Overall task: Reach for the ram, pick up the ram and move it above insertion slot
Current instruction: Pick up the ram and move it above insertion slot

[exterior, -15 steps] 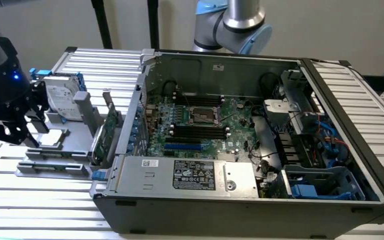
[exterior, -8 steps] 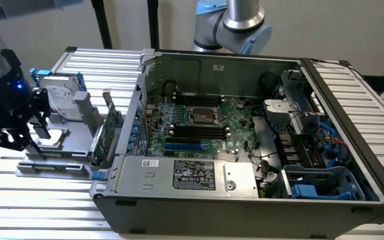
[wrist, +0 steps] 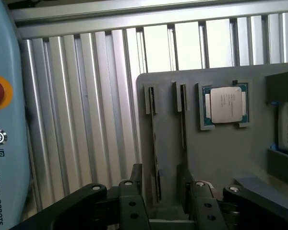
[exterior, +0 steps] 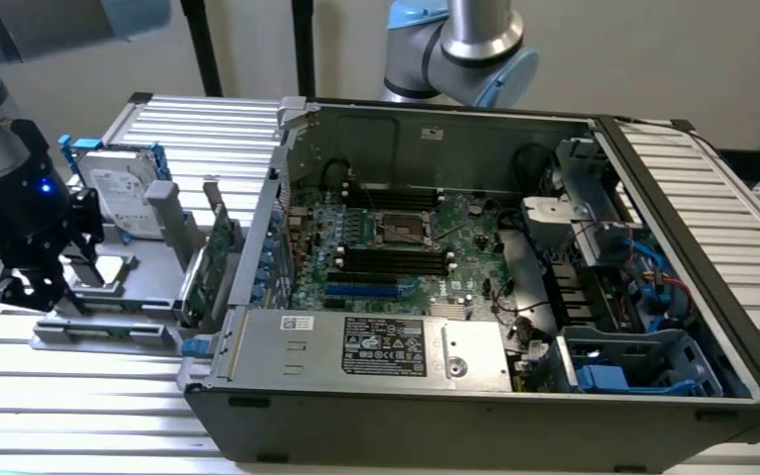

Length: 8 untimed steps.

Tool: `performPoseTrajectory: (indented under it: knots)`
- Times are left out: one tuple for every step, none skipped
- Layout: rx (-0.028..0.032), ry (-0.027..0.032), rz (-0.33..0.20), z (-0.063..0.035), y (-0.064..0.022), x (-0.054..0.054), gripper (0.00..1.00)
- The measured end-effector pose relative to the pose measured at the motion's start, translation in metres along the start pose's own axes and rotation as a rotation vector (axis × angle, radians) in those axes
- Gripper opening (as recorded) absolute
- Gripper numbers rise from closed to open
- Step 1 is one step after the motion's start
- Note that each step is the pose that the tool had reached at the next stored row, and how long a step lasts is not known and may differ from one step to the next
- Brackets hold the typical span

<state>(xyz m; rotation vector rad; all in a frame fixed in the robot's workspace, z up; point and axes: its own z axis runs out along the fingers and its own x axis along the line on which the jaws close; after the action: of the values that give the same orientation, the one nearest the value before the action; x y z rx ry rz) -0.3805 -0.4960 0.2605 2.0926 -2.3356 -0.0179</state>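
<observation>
Gripper is released, with the jaws standing partly open and nothing held. In the wrist view the two black fingers sit low over a grey holding fixture that rests on a ribbed aluminium table. The ram stands on edge in a narrow slot of that fixture and shows as a thin dark strip. Its near end lies between the fingers; contact cannot be told. A second edge-on stick stands in the neighbouring slot, just beside the first, and a CPU lies flat in a recess next to it. A pale blue teach pendant with a red button lies on the table beside the fixture. In the exterior view the gripper hangs over the fixture at the exterior view's left. A hard drive and a green expansion card stand upright near it. The open computer case sits to the exterior view's right of the fixture. The black memory slots on its motherboard are well apart from the gripper.
</observation>
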Motion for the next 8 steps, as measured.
performPoseTrajectory:
  knots:
    - [0.0001, 0.0000, 0.000, 0.0018, 0.0000, 0.000, 0.42]
    - [0.0001, -0.0001, 0.000, 0.0037, 0.0000, 0.001, 0.42]
    - [-0.0001, 0.0001, 0.000, 0.0054, 0.0000, 0.001, 0.42]
    - [-0.0001, 0.0001, 0.000, 0.0072, 0.0000, 0.001, 0.42]
    - [-0.0001, 0.0001, -0.001, 0.0090, 0.0000, 0.001, 0.42]
    - [0.0000, 0.0001, -0.001, 0.0109, 0.0000, 0.002, 0.42]
    - [-0.0001, 0.0001, -0.001, 0.0126, 0.0000, 0.002, 0.42]
    - [0.0000, 0.0000, -0.001, 0.0145, 0.0001, 0.002, 0.42]
